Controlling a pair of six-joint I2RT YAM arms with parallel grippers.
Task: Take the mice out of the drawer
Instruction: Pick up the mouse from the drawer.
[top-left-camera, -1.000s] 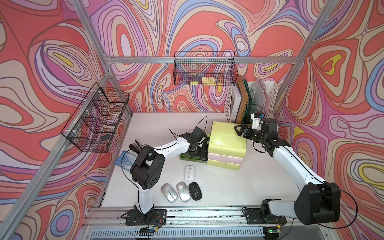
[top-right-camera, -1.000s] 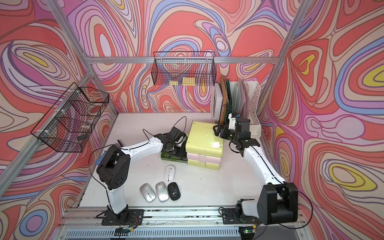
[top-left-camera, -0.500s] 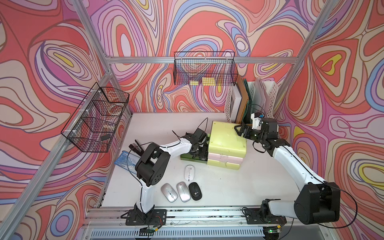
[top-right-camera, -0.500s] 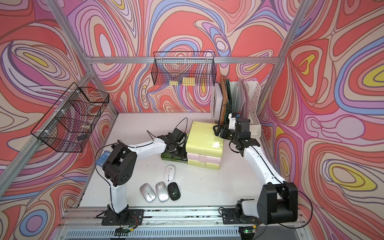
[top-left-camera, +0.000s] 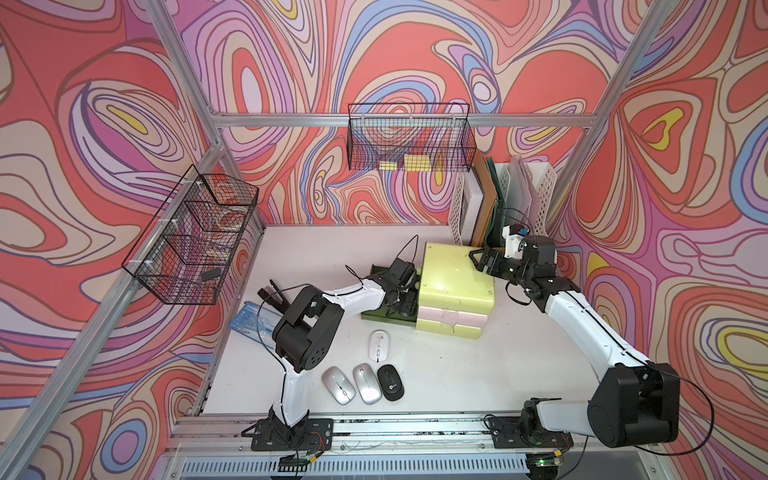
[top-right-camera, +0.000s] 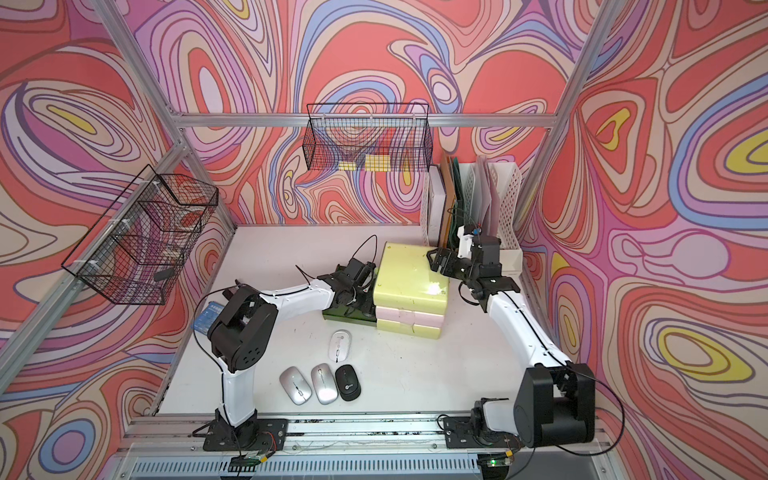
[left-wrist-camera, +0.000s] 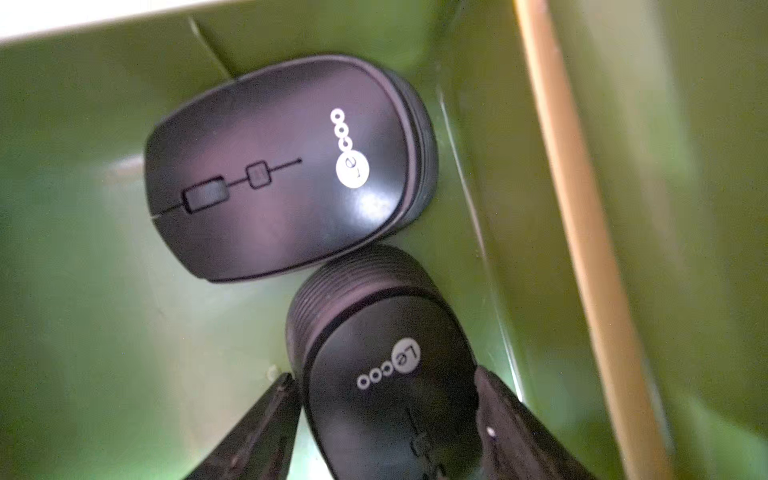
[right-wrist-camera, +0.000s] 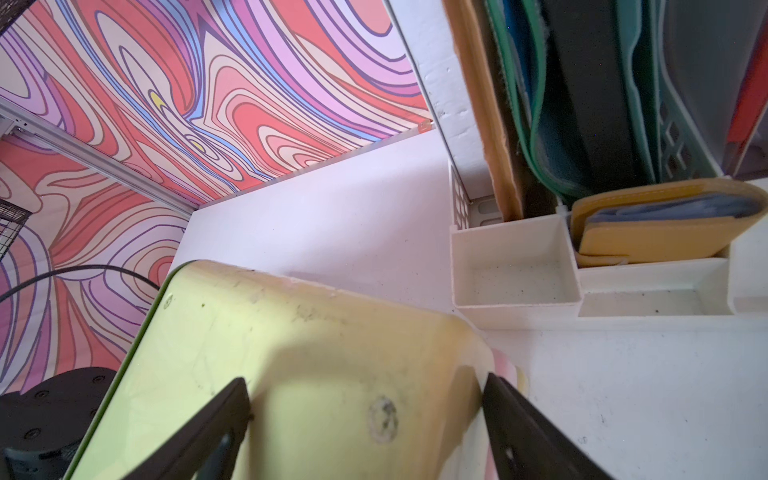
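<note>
The dark green drawer (top-left-camera: 386, 319) stands pulled out of the yellow-green drawer unit (top-left-camera: 457, 274). In the left wrist view two black mice lie on the drawer floor (left-wrist-camera: 104, 311). My left gripper (left-wrist-camera: 384, 376) is shut on the nearer black mouse (left-wrist-camera: 386, 407), one finger against each side. The other black mouse (left-wrist-camera: 282, 174) touches its end. In both top views the left gripper (top-left-camera: 402, 297) reaches down into the drawer. On the table lie a white mouse (top-left-camera: 378, 345), two silver mice (top-left-camera: 338, 385) (top-left-camera: 367, 383) and a black mouse (top-left-camera: 390, 382). My right gripper (right-wrist-camera: 365, 382) is open over the unit's back corner.
A white file organizer (top-left-camera: 503, 199) with folders stands behind the unit. Wire baskets hang on the back wall (top-left-camera: 409, 139) and the left wall (top-left-camera: 195, 237). A blue packet (top-left-camera: 253, 324) lies by the table's left edge, beside the left arm's elbow.
The left arm's elbow has swung right, toward the drawer, while its gripper stays inside the drawer. The right arm and the mice on the table have not moved.
</note>
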